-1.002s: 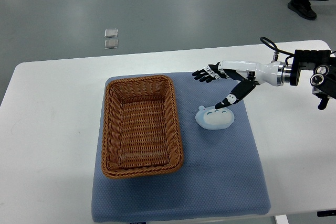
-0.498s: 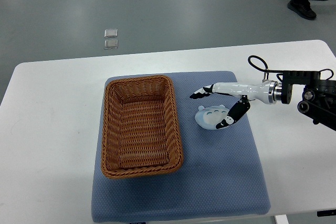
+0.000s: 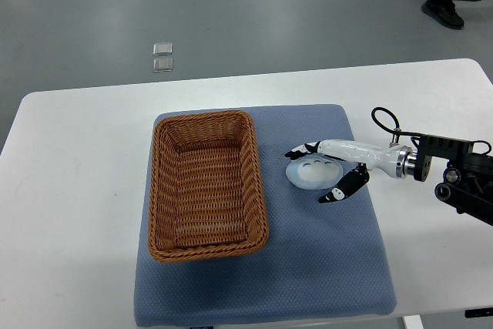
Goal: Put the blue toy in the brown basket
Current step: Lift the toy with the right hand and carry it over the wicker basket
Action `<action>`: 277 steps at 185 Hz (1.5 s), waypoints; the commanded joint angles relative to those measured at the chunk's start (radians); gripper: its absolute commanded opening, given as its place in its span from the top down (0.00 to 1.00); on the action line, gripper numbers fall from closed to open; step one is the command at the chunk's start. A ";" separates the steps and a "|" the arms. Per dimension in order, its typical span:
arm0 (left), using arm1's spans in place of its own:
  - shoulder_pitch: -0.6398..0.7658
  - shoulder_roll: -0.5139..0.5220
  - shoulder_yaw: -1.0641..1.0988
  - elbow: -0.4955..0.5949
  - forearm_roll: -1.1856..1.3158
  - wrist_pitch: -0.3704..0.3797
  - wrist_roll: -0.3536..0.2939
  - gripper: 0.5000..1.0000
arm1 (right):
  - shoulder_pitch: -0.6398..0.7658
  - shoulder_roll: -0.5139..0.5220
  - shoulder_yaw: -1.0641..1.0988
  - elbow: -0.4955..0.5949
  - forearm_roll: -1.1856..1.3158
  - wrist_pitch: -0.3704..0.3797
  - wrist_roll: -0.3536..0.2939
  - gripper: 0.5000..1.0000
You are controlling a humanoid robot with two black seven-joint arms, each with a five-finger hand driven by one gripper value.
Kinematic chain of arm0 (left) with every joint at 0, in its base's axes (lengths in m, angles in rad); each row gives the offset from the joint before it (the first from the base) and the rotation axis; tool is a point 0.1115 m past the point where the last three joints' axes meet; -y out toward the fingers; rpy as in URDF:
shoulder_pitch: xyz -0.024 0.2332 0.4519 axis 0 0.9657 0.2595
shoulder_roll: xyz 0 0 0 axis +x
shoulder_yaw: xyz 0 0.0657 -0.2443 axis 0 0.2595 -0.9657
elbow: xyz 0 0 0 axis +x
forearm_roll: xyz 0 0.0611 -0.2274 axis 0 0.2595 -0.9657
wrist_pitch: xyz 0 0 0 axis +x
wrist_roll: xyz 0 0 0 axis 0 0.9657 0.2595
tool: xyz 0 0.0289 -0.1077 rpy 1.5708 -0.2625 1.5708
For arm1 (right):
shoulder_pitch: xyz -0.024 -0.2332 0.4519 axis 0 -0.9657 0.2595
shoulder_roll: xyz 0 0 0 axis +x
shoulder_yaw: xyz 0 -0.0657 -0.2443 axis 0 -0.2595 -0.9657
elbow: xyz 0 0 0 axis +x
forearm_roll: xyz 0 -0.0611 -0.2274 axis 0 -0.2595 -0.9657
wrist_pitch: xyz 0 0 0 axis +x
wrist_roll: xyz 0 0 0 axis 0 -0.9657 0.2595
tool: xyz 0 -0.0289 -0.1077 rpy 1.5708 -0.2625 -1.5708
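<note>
Reaching in from the right, the right hand (image 3: pixel 327 171) brackets the blue toy (image 3: pixel 312 173): its fingers (image 3: pixel 302 149) lie along the toy's far edge and the thumb (image 3: pixel 339 192) sits at the near right side, spread wide, not yet closed on it. The toy rests on the blue mat (image 3: pixel 323 267), just right of the empty brown basket (image 3: pixel 205 184) and apart from its rim.

The toy looks rounded and smooth, so an uneven squeeze could likely pop it sideways or push it across the mat toward the basket wall. A low carry might catch the rim.

Whether the fingertips touch the toy is too fine to tell. The left arm is out of sight. A person's shoes (image 3: pixel 445 7) show at the top right, beyond the white counter (image 3: pixel 69 190).
</note>
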 commanded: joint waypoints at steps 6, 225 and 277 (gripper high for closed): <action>0.000 0.000 0.000 0.000 0.000 0.000 0.000 0.00 | -0.005 0.000 -0.015 -0.013 0.000 -0.052 -0.002 0.44; 0.000 0.000 0.000 0.000 0.000 0.000 0.000 0.00 | 0.232 0.124 -0.015 -0.024 0.023 -0.058 0.073 1.00; 0.000 0.000 0.000 0.000 0.000 0.000 0.000 0.00 | 0.331 0.344 -0.065 -0.105 0.028 -0.042 0.005 1.00</action>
